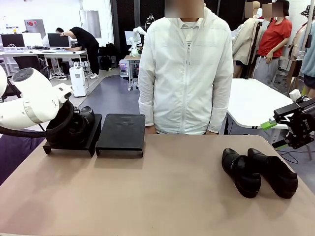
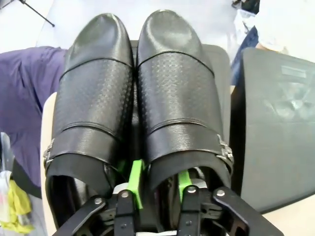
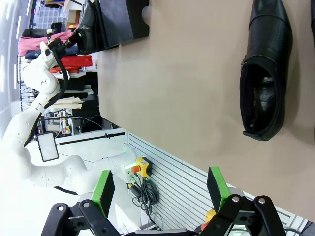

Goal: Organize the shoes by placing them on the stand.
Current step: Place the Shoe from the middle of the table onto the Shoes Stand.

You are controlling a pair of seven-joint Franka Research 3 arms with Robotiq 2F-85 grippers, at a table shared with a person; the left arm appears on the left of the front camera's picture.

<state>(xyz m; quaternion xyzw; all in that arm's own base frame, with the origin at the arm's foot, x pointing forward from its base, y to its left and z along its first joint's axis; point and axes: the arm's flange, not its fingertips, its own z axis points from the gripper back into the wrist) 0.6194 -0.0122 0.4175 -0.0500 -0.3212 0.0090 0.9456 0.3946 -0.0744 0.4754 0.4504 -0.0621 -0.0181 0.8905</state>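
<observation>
- L tool [image 2: 160, 181]: green pads astride the inner side wall of one shoe [image 2: 174, 98]. One pad sits betw. the pair, the other inside the shoe mouth. Letting go.
- L tray [image 1: 69, 143] of stand: flat matte-blk rectangle, sloped, at far-left of bench [image 1: 162, 201]. Holds that shoe and its mate [image 2: 91, 98], side by side, touching, toes away from L tool.
- Both: glossy smooth rounded toes, dot-embossed leather over the instep, metal buckle on outer side.
- R tray [image 1: 120, 130]: same matte slab w/ short feet, just beside L tray, in front of person [image 1: 186, 73] in white zip jacket.
- Inner shoe [image 1: 240, 172] and outer shoe [image 1: 274, 173]: on tan bench top at right, well apart from stand, small gap between them, toes toward person.
- R tool [image 3: 160, 191]: released, pads spread wide, nothing betw. them; off bench's right edge.
</observation>
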